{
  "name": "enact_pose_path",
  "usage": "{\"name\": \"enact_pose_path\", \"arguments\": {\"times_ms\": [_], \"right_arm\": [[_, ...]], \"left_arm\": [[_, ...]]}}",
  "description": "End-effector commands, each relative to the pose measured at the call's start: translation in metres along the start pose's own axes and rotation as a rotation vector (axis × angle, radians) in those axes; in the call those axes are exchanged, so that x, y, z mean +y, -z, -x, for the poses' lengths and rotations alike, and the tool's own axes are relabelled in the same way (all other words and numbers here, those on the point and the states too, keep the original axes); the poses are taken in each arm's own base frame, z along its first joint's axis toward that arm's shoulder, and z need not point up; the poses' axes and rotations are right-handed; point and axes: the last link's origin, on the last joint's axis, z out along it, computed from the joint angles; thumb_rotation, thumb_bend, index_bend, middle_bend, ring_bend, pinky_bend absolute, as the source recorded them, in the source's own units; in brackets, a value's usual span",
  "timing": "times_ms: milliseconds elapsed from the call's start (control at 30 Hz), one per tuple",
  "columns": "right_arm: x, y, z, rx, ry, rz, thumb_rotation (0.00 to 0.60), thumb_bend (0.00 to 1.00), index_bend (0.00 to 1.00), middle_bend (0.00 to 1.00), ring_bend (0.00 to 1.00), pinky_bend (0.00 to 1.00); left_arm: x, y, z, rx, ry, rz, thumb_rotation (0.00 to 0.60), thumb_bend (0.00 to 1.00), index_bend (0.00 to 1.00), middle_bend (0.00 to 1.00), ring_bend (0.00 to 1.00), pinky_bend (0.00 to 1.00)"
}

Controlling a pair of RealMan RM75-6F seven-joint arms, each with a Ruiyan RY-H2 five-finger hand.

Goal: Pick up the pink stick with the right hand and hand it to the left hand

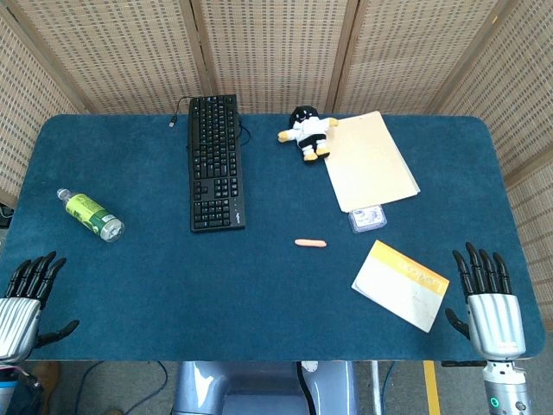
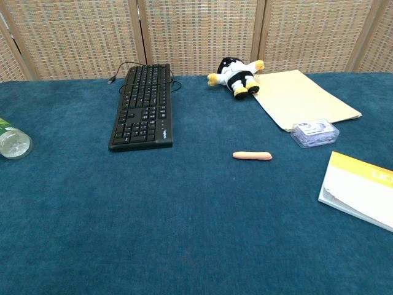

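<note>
A short pink stick lies flat on the blue table, near the middle; the chest view shows the pink stick lying crosswise. My right hand hovers at the table's front right corner, fingers spread and holding nothing, well to the right of the stick. My left hand is at the front left corner, fingers apart and empty. Neither hand appears in the chest view.
A black keyboard lies left of the stick. A plush toy and a manila folder sit at the back. A small clear box, a yellow-white booklet and a green bottle also lie on the table.
</note>
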Motion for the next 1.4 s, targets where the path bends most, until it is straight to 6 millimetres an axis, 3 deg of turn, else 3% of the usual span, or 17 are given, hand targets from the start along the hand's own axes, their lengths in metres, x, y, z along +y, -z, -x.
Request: {"name": "enact_pose_path", "arguments": {"times_ms": [33, 367, 467, 633, 700, 733, 900, 1067, 1200, 1400], "right_arm": [[0.0, 0.001, 0.002, -0.012, 0.004, 0.004, 0.6, 0.0, 0.0, 0.0, 0.0, 0.0], [-0.003, -0.007, 0.014, -0.111, -0.025, -0.012, 0.6, 0.0, 0.05, 0.0, 0.0, 0.0], [-0.008, -0.029, 0.021, -0.135, -0.013, -0.034, 0.6, 0.0, 0.08, 0.0, 0.0, 0.0], [-0.037, -0.084, 0.021, -0.158, -0.047, -0.11, 0.6, 0.0, 0.16, 0.0, 0.0, 0.0], [-0.058, -0.116, 0.021, -0.164, -0.047, -0.162, 0.6, 0.02, 0.19, 0.0, 0.0, 0.0], [-0.084, -0.144, 0.028, -0.212, -0.099, -0.19, 0.6, 0.04, 0.21, 0.0, 0.0, 0.0], [-0.116, -0.179, 0.046, -0.303, -0.198, -0.156, 0.6, 0.21, 0.35, 0.0, 0.0, 0.0], [-0.138, -0.193, 0.079, -0.412, -0.19, -0.123, 0.6, 0.37, 0.43, 0.02, 0.0, 0.0], [-0.158, -0.196, 0.104, -0.471, -0.182, -0.102, 0.6, 0.41, 0.45, 0.02, 0.0, 0.0], [-0.176, -0.197, 0.121, -0.493, -0.165, -0.093, 0.6, 0.43, 0.47, 0.03, 0.0, 0.0]], "left_arm": [[0.0, 0.0, 0.0, 0.0, -0.002, -0.001, 0.6, 0.0, 0.0, 0.0, 0.0, 0.0], [0.003, 0.0, 0.002, 0.016, -0.003, 0.019, 0.6, 0.0, 0.0, 0.0, 0.0, 0.0], [0.003, -0.001, 0.005, 0.01, -0.006, 0.016, 0.6, 0.0, 0.0, 0.0, 0.0, 0.0], [0.001, -0.004, 0.008, 0.011, -0.012, -0.009, 0.6, 0.0, 0.0, 0.0, 0.0, 0.0], [0.001, -0.008, 0.011, 0.002, -0.024, -0.019, 0.6, 0.0, 0.0, 0.0, 0.0, 0.0], [0.001, -0.012, 0.015, -0.008, -0.036, -0.022, 0.6, 0.0, 0.0, 0.0, 0.0, 0.0], [0.001, -0.016, 0.019, -0.011, -0.046, -0.037, 0.6, 0.0, 0.0, 0.0, 0.0, 0.0], [-0.001, -0.019, 0.022, -0.016, -0.057, -0.053, 0.6, 0.0, 0.0, 0.0, 0.0, 0.0], [-0.002, -0.021, 0.024, -0.02, -0.064, -0.063, 0.6, 0.0, 0.0, 0.0, 0.0, 0.0], [-0.002, -0.023, 0.027, -0.029, -0.07, -0.071, 0.6, 0.0, 0.0, 0.0, 0.0, 0.0]]}}
